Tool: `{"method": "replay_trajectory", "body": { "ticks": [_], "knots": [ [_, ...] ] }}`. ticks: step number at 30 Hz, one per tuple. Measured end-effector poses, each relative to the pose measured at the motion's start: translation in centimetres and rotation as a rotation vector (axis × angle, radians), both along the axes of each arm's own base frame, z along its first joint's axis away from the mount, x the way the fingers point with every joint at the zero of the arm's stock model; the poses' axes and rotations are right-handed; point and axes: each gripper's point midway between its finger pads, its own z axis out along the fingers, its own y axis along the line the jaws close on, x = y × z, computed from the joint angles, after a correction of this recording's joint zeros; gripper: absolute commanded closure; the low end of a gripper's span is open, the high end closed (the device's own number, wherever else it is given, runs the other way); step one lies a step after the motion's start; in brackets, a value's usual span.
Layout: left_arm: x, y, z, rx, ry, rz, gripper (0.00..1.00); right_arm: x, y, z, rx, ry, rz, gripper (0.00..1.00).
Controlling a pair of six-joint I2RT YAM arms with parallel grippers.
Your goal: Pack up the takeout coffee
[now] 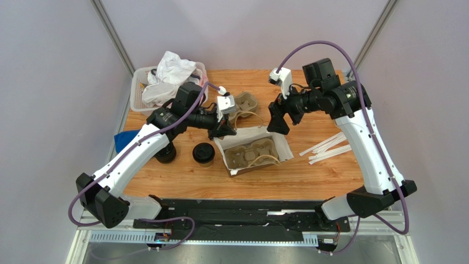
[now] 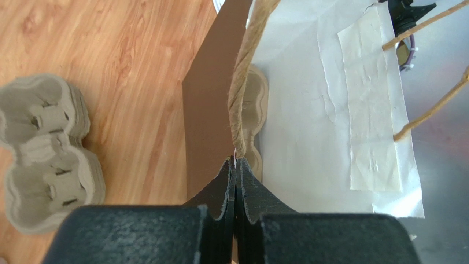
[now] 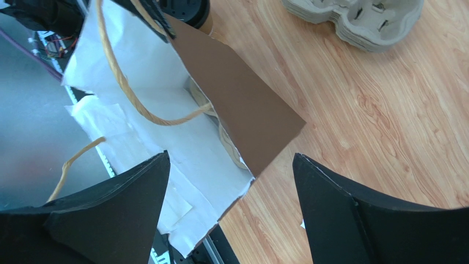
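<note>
Scanning the wooden table (image 1: 308, 176), seeing a paper bag (image 1: 250, 133) sitting mid-table, takeout coffee (image 1: 203, 154) just left, lid stack (image 1: 166, 153) beyond, carrier stack (image 1: 246, 103) behind, straws (image 1: 327, 147) right, basket (image 1: 137, 91) far-left.

Wooden table (image 1: 181, 181), pale grey walls (image 1: 49, 82), metal corner posts (image 1: 114, 34)

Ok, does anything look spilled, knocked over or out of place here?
No spill: the takeout coffee stands upright, lidded. Only the white straws lie loosely fanned right of the paper bag, and crumpled white wrapping overflows the bin.
</note>
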Motion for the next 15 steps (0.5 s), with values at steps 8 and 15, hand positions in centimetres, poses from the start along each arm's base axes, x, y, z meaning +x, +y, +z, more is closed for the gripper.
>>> {"method": "replay_trajectory", "body": {
  "ticks": [8, 15],
  "knots": [
    [0.9, -1.0, -0.2, -0.012, -0.064, -0.070, 1.00, -0.6, 1.1, -0.2, 0.020, -0.002, 0.089, 0.12],
    [2.0, -2.0, -0.5, -0.014, -0.084, -0.099, 1.00, -1.3, 2.1, -2.6, -0.013, -0.009, 0.175, 0.16]
  ]
}}
